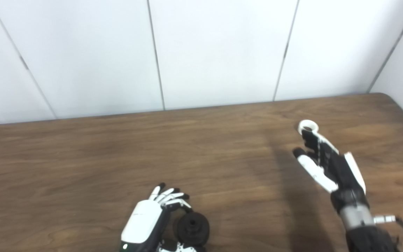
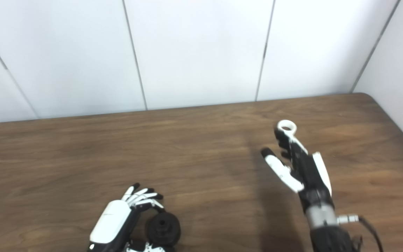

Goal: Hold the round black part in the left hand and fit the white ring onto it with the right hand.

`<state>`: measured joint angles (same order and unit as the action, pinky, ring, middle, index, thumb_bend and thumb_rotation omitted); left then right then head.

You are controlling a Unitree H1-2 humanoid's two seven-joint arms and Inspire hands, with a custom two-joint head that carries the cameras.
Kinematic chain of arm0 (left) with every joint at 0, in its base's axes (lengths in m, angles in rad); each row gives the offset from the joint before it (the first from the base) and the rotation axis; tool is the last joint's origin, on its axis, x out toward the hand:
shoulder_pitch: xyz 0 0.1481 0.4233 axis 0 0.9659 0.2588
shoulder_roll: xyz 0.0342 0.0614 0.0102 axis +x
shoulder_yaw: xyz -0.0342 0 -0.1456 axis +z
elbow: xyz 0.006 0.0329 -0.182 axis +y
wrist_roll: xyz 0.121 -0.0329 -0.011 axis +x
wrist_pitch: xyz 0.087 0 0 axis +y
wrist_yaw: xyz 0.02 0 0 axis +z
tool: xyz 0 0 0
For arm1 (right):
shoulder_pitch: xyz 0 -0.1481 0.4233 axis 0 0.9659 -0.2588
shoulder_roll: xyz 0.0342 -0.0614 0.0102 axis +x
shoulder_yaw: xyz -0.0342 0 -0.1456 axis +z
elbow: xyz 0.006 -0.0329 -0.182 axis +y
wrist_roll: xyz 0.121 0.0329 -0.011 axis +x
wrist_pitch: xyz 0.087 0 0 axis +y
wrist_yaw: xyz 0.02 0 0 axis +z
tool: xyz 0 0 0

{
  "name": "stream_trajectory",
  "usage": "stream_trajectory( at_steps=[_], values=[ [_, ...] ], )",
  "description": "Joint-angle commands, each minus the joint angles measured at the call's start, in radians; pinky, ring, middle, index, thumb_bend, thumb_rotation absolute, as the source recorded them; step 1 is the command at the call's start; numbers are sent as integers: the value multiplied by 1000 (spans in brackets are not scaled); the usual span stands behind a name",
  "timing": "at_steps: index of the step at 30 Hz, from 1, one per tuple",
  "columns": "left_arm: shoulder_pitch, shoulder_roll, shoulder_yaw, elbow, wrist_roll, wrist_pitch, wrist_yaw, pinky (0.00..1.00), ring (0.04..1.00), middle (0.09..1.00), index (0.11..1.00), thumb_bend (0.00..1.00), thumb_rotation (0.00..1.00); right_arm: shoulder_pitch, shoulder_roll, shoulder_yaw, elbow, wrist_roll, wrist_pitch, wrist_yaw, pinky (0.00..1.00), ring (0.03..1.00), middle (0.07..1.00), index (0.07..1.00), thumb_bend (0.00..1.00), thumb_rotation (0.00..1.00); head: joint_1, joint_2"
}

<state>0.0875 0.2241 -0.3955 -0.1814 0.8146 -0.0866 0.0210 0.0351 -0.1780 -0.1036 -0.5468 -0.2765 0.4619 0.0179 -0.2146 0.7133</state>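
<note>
we judge the small white plastic ring [image 1: 308,125], lying flat on the brown wooden table [image 1: 82,168] at our open right hand [image 1: 322,162] fingertips, light, stiff and slippery, best pinched across its rim, while our left hand [image 1: 149,218] cups the round black part [image 1: 193,228].

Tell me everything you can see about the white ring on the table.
The white ring is a small, smooth, plain circular band that looks like plastic, with an open centre showing dark behind it. It sits towards the far right of the brown wooden table, right at the fingertips of the right hand, whose fingers are stretched out towards it. Whether it lies on the wood or is already lifted cannot be told. It is far from the round black part by the left hand.
</note>
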Motion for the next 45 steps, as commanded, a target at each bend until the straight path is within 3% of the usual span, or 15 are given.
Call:
stream_trajectory(
  at_steps=[1, 5, 9, 15, 17, 20, 23, 31, 38, 45],
  values=[
    [6, 14, 3, 7, 0, -7, -15, 1000, 871, 785, 485, 523, 52, -44, -35, -8, 1, -51, 3, -2, 891, 901, 879, 803, 593, 492, 0, 1],
    [6, 23, 10, 9, -8, -18, -21, 998, 873, 788, 485, 523, 52, -98, -106, 4, 60, -128, 3, 10, 941, 932, 898, 755, 677, 434, -43, -1],
    [3, 31, 17, 9, -14, -25, -27, 987, 868, 785, 485, 523, 51, -163, -171, 15, 123, -217, 7, 48, 899, 934, 931, 717, 779, 357, -76, -1],
    [5, 39, 28, 9, -25, -42, -29, 983, 865, 781, 485, 522, 50, -264, -207, 4, 237, -312, 7, 109, 880, 964, 969, 714, 862, 206, -118, -4],
    [7, 41, 33, 7, -26, -43, -34, 985, 866, 783, 485, 522, 50, -295, -230, 16, 288, -339, 7, 123, 861, 976, 982, 716, 883, 219, -129, -6],
    [10, 44, 39, 0, -31, -42, -43, 988, 867, 785, 485, 522, 50, -343, -259, 31, 372, -367, 7, 145, 924, 998, 998, 730, 886, 224, -145, -6],
    [12, 45, 45, -3, -35, -47, -44, 986, 866, 782, 485, 522, 49, -379, -263, 26, 431, -372, 8, 153, 990, 1000, 1000, 740, 889, 190, -153, -8],
    [14, 52, 54, -1, -39, -54, -50, 976, 860, 780, 485, 522, 49, -478, -304, 77, 594, -390, 6, 151, 1000, 1000, 1000, 745, 885, 169, -165, -13],
    [15, 50, 61, 4, -45, -65, -50, 970, 858, 779, 485, 522, 49, -566, -290, 96, 726, -388, 7, 104, 1000, 1000, 1000, 730, 877, 180, -167, -23],
    [18, 50, 67, 4, -51, -76, -53, 969, 856, 778, 484, 522, 48, -621, -273, 97, 780, -392, 8, 129, 1000, 1000, 999, 730, 869, 190, -164, -26]
  ],
)
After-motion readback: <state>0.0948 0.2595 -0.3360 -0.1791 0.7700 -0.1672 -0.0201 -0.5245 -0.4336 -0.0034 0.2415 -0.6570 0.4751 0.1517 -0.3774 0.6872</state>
